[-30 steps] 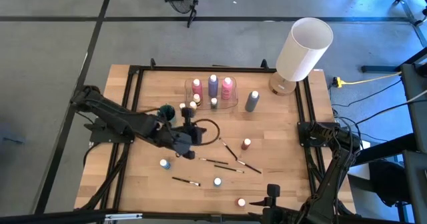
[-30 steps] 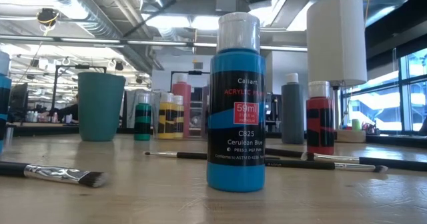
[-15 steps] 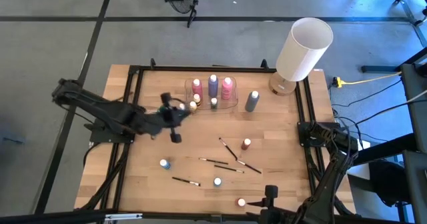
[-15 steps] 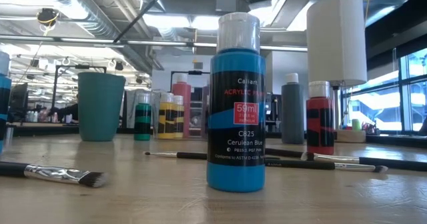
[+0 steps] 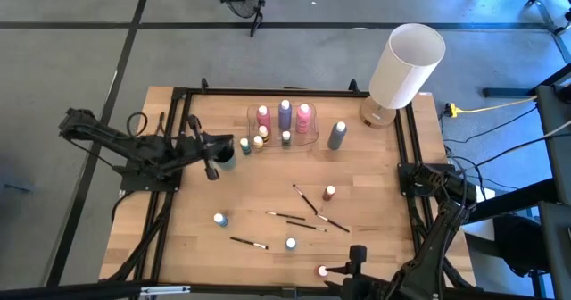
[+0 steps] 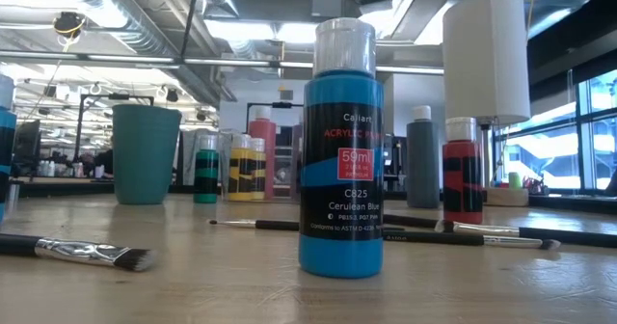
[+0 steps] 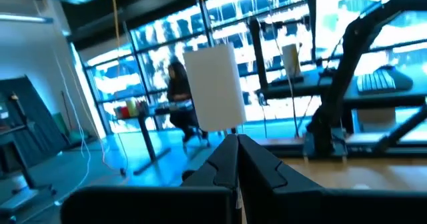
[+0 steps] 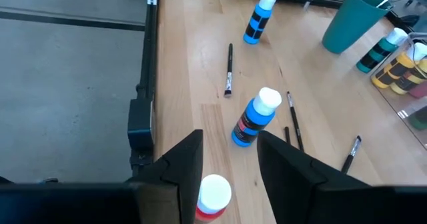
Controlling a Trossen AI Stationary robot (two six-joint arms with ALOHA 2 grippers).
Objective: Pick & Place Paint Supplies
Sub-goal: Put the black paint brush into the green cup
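Small paint bottles and thin brushes are scattered on the wooden table. Taller pink and purple bottles stand in a clear tray, with a grey bottle beside it. A teal cup stands at the left. Blue bottles, red bottles and brushes stand or lie in the near half. My left gripper is shut and holds nothing, just left of the cup. My right gripper is open at the near edge, beside a red bottle and short of a blue bottle.
A big white cylindrical lamp stands at the far right corner. A black frame runs round the table. In the low view a blue bottle stands up close and a flat brush lies at the left.
My left arm has drawn back from the table's middle toward the left and far edges, and its gripper has ended beside the teal cup. The bottles and brushes have kept their places.
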